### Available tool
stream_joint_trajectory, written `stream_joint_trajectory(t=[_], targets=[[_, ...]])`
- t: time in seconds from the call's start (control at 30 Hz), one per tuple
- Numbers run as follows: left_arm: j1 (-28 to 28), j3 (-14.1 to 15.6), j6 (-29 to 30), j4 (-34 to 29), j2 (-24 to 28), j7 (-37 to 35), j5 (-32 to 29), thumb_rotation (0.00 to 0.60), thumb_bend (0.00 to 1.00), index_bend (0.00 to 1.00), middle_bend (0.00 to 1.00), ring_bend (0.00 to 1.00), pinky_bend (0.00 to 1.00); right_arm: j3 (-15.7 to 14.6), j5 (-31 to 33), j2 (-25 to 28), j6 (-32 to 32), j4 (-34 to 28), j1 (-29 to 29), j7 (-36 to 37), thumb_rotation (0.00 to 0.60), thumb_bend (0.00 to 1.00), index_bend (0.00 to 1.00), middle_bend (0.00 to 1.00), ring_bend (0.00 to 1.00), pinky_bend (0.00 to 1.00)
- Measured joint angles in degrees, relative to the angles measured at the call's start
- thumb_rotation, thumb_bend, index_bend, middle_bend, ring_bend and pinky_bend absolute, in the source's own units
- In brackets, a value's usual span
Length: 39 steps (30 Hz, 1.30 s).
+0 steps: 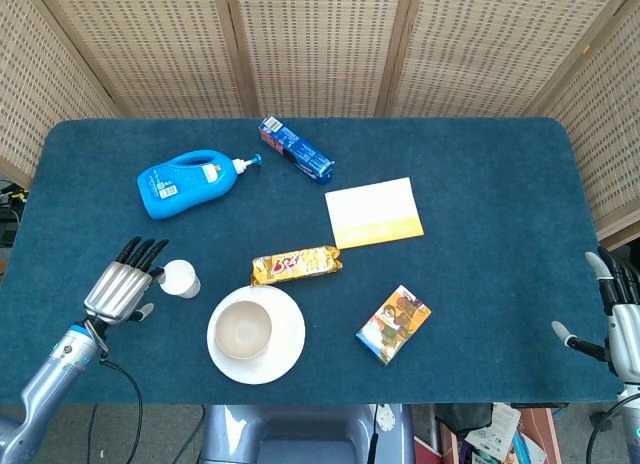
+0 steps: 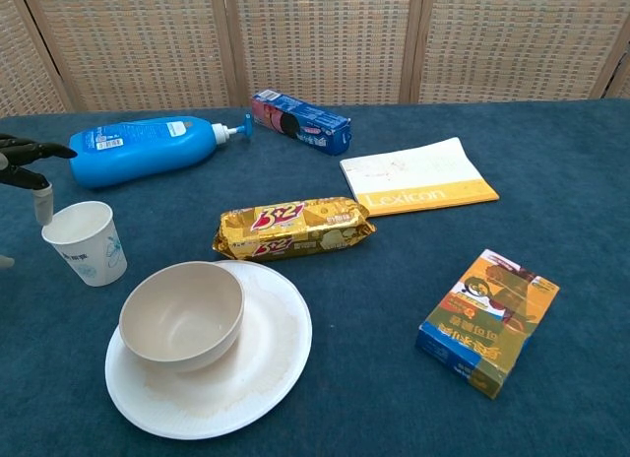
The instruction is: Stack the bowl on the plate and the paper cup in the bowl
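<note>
The small white paper cup (image 2: 85,242) is standing upright on the dark blue cloth-covered table (image 1: 480,244), just beside the fingertips of the left hand (image 1: 124,287), which is hovering with its fingers spread and holding nothing; whether a fingertip is touching the cup's rim cannot be told. Just past the cup on the side away from that hand, the beige round bowl (image 2: 182,314) is already sitting on the white paper plate (image 2: 266,368), so the first stacking appears done, and what is left, judging by the layout, is grasping the cup and setting it inside the bowl. Beyond the plate a gold-wrapped biscuit packet (image 1: 296,266) is lying flat, near but apart from the plate's rim. Further ahead of the left hand a blue pump bottle (image 1: 190,182) is lying on its side, with a blue biscuit tube (image 1: 296,150) past its nozzle. Well apart, toward the right hand (image 1: 618,324), a yellow and white booklet (image 1: 373,212) and a colourful small box (image 1: 393,324) are lying. The right hand is waiting at the table's edge, fingers apart and empty.
</note>
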Motion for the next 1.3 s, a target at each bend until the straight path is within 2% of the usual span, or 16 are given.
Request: stream_joint_trajectory(t=[0.67, 0.73, 0.9, 1.0, 1.3], targets=[[-2.03, -1.35, -3.33, 5.87, -6.21, 3.30, -2.74, 0.600, 0.26, 0.49, 0.01, 0.00, 0.00, 0.03, -0.10, -0.03, 0.31, -0.08, -0.02, 0.13, 0.600, 0.15, 0.00, 0.00, 0.00, 0.00], [-2.33, -1.51, -3.65, 6.59, -7.19, 3.37, -2.86, 0.600, 0.28, 0.51, 0.02, 0.00, 0.00, 0.02, -0.18, -0.05, 0.42, -0.08, -0.05, 0.12, 0.600, 0.15, 0.00, 0.00, 0.00, 0.00], [-2.67, -1.65, -3.65, 7.52, -8.39, 3.30, -2.66, 0.600, 0.44, 0.55, 0.04, 0.00, 0.00, -0.03, -0.58, -0.02, 0.56, -0.51, -0.01, 0.19, 0.600, 0.15, 0.00, 0.00, 0.00, 0.00], [-2.65, -1.68, -3.43, 7.46, -8.43, 3.42, -2.66, 0.600, 0.48, 0.55, 0.04, 0.00, 0.00, -0.06, -0.48, -0.12, 0.54, 0.02, -0.02, 0.36, 0.600, 0.15, 0.00, 0.00, 0.00, 0.00], [-2.41, -1.95, -2.60, 6.45, -7.33, 3.45, -2.91, 0.600, 0.50, 0.58, 0.05, 0.00, 0.00, -0.08, -0.52, -0.09, 0.68, -0.07, -0.06, 0.25, 0.600, 0.15, 0.00, 0.00, 0.00, 0.00]])
